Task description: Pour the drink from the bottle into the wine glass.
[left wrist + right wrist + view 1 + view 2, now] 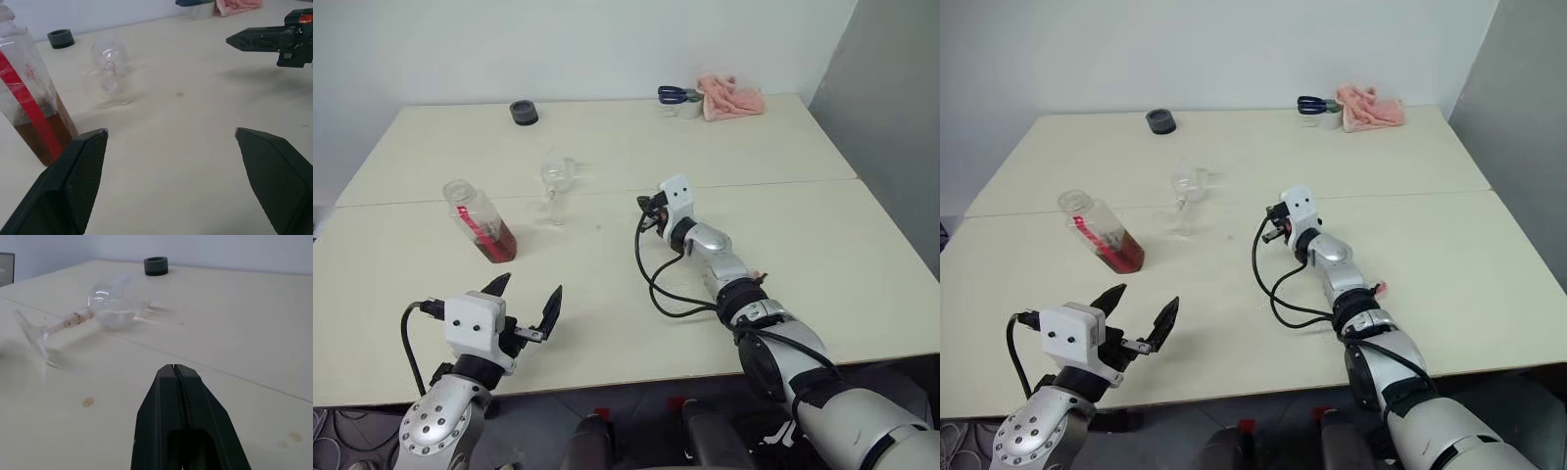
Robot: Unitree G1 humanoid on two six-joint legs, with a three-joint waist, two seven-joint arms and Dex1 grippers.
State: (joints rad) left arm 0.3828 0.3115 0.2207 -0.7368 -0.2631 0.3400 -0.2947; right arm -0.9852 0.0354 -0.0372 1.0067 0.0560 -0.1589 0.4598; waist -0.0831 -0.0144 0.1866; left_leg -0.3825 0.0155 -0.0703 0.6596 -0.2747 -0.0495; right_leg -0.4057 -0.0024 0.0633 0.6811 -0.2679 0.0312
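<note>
Hovering wide open, left pincer [526, 295]; right pincer [175, 374] closed, empty; bottle [481, 221] standing partly full, wine glass [88, 316] tipping, pouring pending.

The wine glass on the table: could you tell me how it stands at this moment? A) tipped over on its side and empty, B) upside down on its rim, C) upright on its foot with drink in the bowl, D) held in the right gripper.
A: the wine glass is tipped over, its foot off the table and its bowl clear, while the right gripper is shut on nothing.
</note>
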